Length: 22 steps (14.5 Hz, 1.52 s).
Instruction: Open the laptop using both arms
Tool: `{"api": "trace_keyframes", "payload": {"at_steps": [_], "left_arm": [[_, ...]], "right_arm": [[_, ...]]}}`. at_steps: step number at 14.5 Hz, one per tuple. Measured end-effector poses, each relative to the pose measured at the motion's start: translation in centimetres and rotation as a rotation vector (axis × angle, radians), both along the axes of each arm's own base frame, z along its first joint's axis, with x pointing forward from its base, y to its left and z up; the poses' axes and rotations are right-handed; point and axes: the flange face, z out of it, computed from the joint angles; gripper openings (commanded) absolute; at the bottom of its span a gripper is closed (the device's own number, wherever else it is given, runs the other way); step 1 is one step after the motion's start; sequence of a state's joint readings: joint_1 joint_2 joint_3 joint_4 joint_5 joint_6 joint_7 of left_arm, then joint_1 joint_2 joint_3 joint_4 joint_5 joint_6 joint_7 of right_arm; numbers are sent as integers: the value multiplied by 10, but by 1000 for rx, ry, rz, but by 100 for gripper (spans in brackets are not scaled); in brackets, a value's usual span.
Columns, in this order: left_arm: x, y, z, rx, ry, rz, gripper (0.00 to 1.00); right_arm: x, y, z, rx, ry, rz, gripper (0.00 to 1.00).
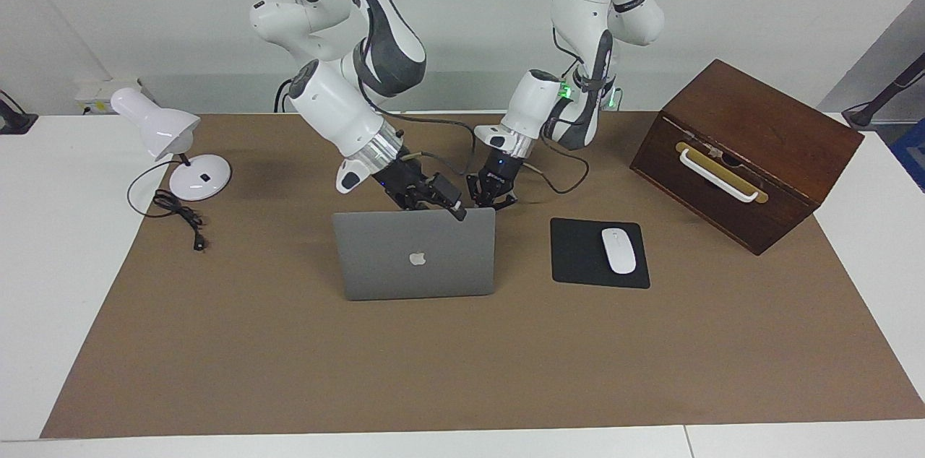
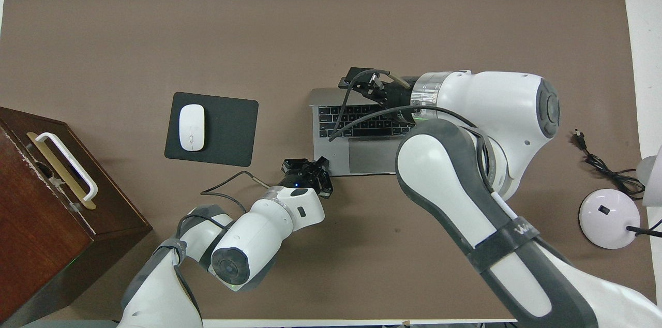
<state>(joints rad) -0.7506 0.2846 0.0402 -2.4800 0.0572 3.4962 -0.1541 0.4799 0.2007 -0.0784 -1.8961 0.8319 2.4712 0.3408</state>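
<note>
Laptop, thin and silver-grey (image 1: 414,253), stands on the brown-covered bench (image 1: 289,364) with its lid raised near upright. My right end effector (image 1: 449,202) sits at the lid's top edge, I judge to push it up; whether its fingers are apart or together I cannot tell. My left end effector (image 2: 312,173), fingertips together, presses at the deck corner nearest the robots, seemingly to keep the base from lifting or sliding.
</note>
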Motion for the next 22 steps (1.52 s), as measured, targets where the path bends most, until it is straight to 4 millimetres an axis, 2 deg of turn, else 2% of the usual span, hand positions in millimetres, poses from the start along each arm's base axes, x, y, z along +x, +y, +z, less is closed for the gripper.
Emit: {"api": "trace_keyframes", "payload": {"at_steps": [7,12,14,17,22], "left_arm": [[0,0,0,0,0,-1,0],[0,0,0,0,-1,-1,0],[0,0,0,0,-1,-1,0],[0,0,0,0,-1,-1,0],[0,0,0,0,-1,-1,0]], "right_arm": [[37,-24,22,-46,-17,39,100],[54,-27,36,-88,-53,66,100],[63,-34,42,-101,-62,70,100],[73,-47,42,-127,-65,67,100],[77,-53,40,-179,-77,79,100]]}}
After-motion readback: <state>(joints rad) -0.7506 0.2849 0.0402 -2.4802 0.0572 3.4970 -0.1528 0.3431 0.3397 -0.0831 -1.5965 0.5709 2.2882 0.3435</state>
